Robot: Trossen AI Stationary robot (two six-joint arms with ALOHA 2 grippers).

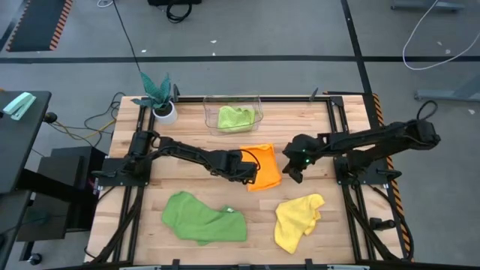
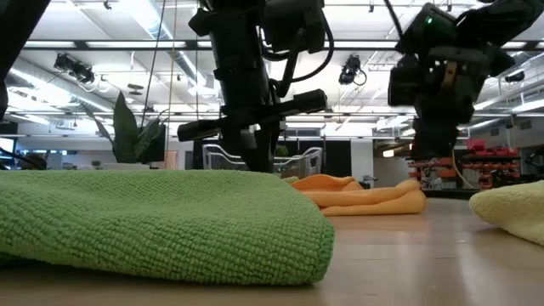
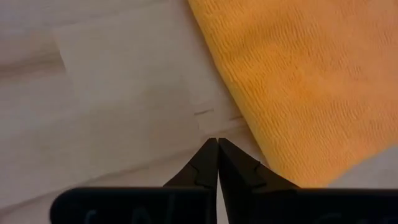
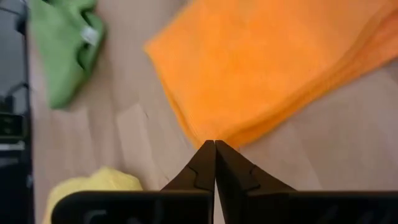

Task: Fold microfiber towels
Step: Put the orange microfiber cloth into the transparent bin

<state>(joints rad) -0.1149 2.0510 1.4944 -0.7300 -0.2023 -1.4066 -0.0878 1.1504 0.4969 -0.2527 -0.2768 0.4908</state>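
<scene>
The clear bin (image 1: 233, 114) at the worktop's (image 1: 300, 240) far edge holds the light lime green towel (image 1: 234, 118). The orange towel (image 1: 264, 166) lies folded mid-worktop between both arms. The left end effector (image 3: 217, 144) hovers at its edge, fingers pressed together, empty. The right end effector (image 4: 215, 145) likewise points at a corner, fingers together, holding nothing. The darker green towel (image 1: 204, 217) and yellow towel (image 1: 297, 220) lie crumpled nearer the front.

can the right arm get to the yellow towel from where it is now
Probably yes: the yellow towel lies on bare table just in front of the right gripper, with nothing between them.
</scene>
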